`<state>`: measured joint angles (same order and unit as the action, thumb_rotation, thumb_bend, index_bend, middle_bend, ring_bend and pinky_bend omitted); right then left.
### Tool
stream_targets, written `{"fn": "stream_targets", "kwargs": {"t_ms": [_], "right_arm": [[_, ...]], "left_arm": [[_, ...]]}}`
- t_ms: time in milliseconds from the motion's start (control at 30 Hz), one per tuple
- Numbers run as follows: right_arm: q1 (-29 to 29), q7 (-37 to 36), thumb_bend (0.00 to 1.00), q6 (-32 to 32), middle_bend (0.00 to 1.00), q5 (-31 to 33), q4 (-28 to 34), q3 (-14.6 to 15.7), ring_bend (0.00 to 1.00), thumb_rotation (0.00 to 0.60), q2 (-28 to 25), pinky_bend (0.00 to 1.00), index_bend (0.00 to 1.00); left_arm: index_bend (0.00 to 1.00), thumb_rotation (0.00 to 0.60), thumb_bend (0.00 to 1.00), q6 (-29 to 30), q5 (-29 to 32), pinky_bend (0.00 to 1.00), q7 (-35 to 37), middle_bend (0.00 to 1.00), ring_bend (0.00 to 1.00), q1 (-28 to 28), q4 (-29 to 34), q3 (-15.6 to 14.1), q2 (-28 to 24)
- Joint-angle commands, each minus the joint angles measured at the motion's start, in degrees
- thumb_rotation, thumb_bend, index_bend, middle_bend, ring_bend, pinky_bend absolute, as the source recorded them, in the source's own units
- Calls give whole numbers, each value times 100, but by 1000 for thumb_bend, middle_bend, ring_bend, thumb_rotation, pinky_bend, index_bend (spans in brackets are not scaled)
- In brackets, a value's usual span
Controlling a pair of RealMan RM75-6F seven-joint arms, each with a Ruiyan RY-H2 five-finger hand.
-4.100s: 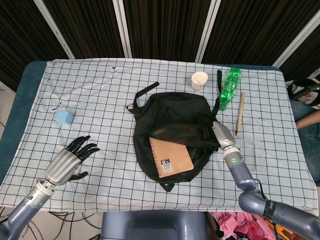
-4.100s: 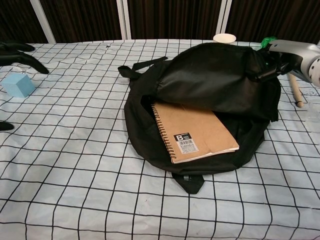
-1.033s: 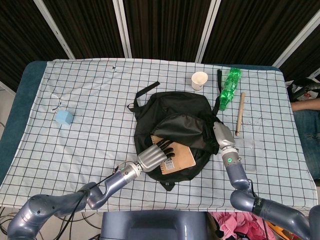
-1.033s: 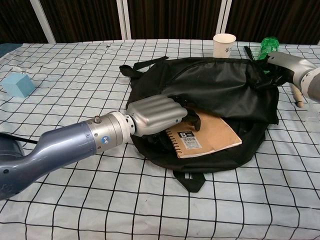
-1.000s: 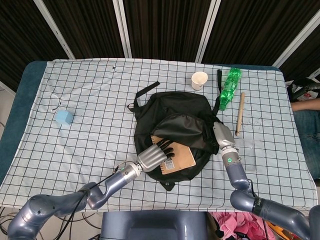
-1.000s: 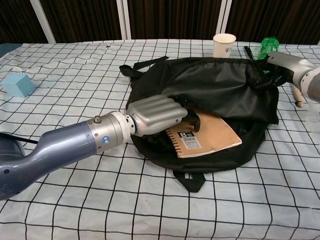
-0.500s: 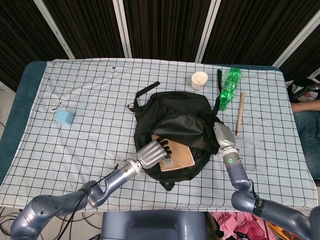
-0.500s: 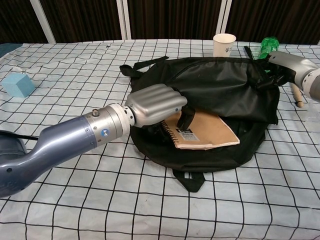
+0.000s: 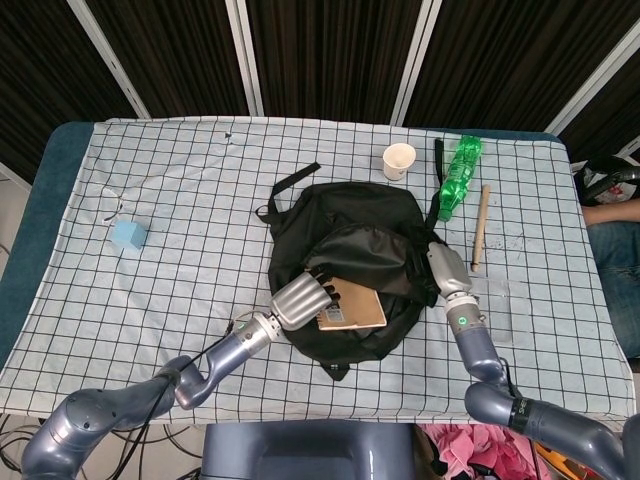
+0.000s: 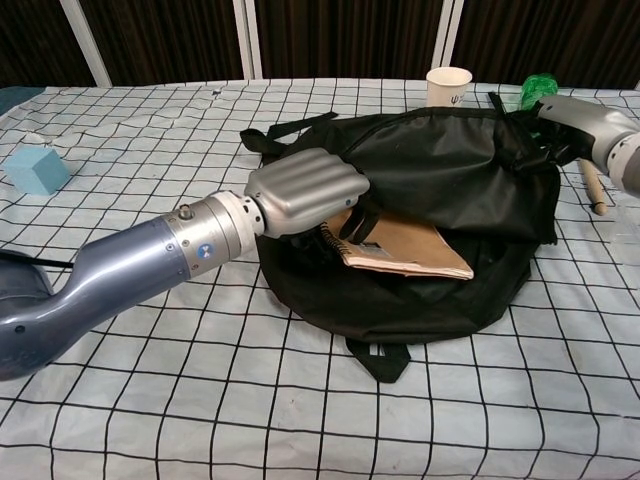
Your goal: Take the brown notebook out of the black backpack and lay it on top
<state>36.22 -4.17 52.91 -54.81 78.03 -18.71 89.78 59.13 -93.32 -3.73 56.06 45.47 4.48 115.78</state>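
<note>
Gripping the spiral-bound edge of the brown notebook (image 10: 405, 247), the dark fingers (image 10: 362, 224) of your left hand (image 10: 300, 197) were curled down over its near-left corner, and that corner was tilted up off the fabric. The notebook itself sat in the open mouth of the black backpack (image 10: 440, 170), its far edge tucked under the raised flap and its near part lying on the lower panel. From the head view, your left hand (image 9: 297, 299) reached in from the lower left, with the notebook (image 9: 352, 309) showing just beside it.

Your right hand (image 10: 588, 127) was at the backpack's right edge, holding a bunch of the black fabric and strap there; its fingers were mostly hidden in the folds, so how tightly they closed you could not tell.

Beyond the backpack (image 9: 345, 225) on the checked worktop (image 9: 180, 200) stood a paper cup (image 9: 398, 160), with a green bottle (image 9: 457, 175) lying next to it and a wooden stick (image 9: 480, 226) beside that. Well apart on the left sat a light blue cube (image 9: 128, 235).
</note>
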Motion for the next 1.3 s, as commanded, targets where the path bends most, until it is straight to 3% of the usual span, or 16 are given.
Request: {"fn": "stream_targets", "kwargs": {"t_ms": [33,633,933,1300], "right_arm": [[-10,-22,564,-7,89,-21,18,0,72,600,-25,122,629],[-47,-113,565,-24,89,-114,90,14,72,600,-150,122,629],[-128,-157,565,28,89,-261,256,88,72,600,-283,122,629],[-245,-271,564,17,89,-501,700,228,71,600,-542,122,629]], "left_arm": [[593,600,436,103,-23,244,-21,640,321,-11,93,6,-78],[632,600,477,491,15,342,-515,681,382,-116,1212,189,-874],[646,600,506,720,49,394,-699,699,405,-228,2080,331,-1521],[647,600,508,891,244,388,-924,699,405,-346,3295,688,-2403]]}}
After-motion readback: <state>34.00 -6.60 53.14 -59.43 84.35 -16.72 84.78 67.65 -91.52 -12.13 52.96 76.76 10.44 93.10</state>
